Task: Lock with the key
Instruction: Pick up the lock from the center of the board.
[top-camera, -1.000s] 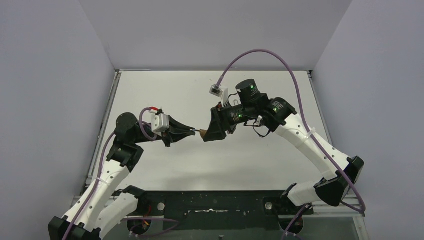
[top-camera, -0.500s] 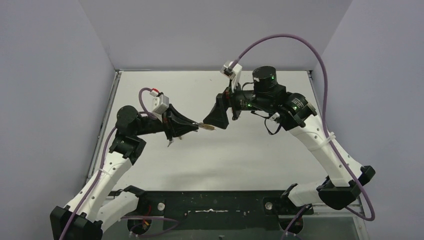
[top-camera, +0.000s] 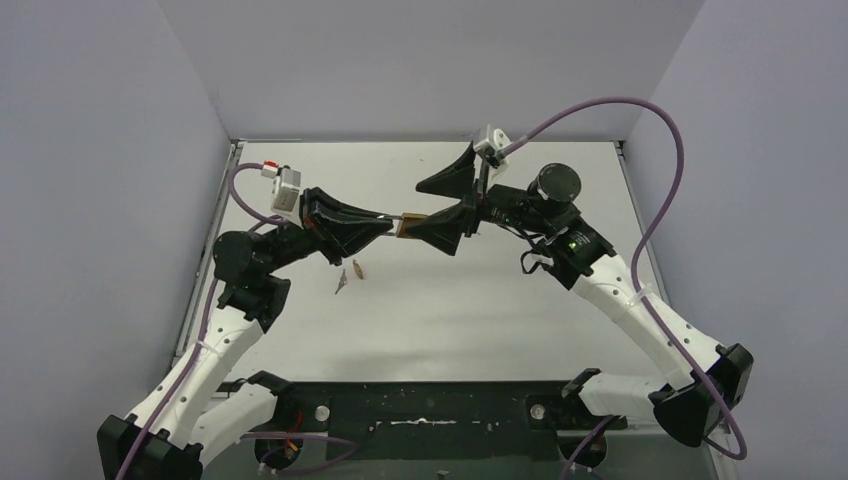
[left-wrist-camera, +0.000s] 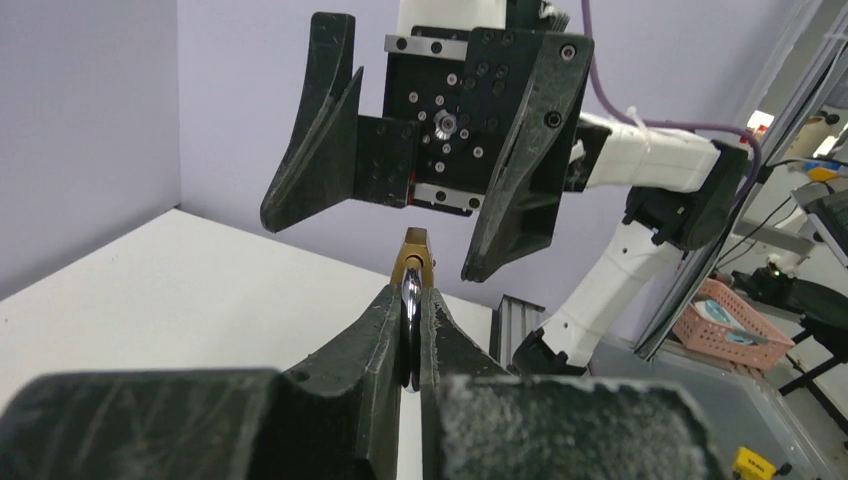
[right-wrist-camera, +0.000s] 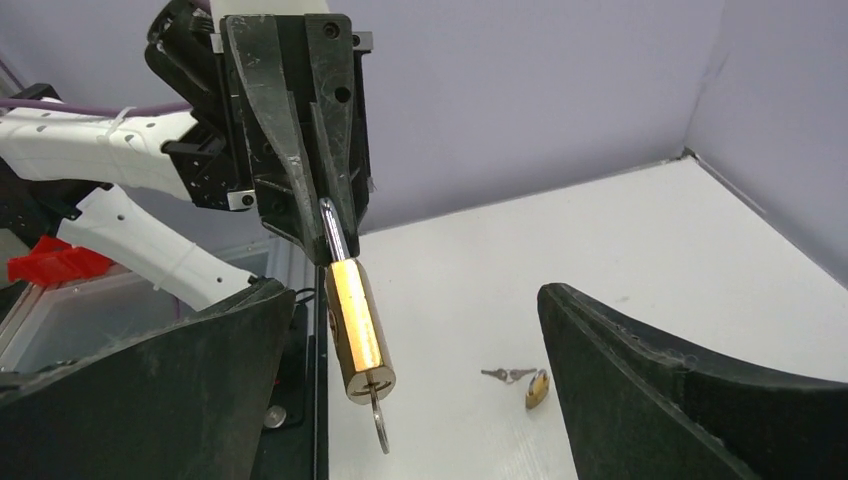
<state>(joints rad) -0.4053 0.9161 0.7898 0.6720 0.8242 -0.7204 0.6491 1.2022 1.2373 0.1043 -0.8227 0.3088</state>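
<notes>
A brass padlock (right-wrist-camera: 360, 330) hangs in the air above the table, its steel shackle (left-wrist-camera: 410, 318) pinched in my left gripper (left-wrist-camera: 408, 292), which is shut on it. A key (right-wrist-camera: 380, 428) sticks out of the keyhole in the padlock's bottom face. My right gripper (right-wrist-camera: 415, 292) faces that end with its jaws wide open, one finger on each side of the lock and key, touching neither. From above, the padlock (top-camera: 408, 226) sits between the left gripper (top-camera: 385, 222) and the right gripper (top-camera: 417, 211).
A second, smaller brass padlock (right-wrist-camera: 537, 388) lies on the white table beside a pair of loose keys (right-wrist-camera: 507, 375); from above they lie below the left gripper, padlock (top-camera: 357, 268) and keys (top-camera: 342, 283). Grey walls enclose the table on three sides.
The right gripper has opened wide and let go of the key, which stays in the lock. Both grippers have risen and shifted toward the back wall, the padlock with them.
</notes>
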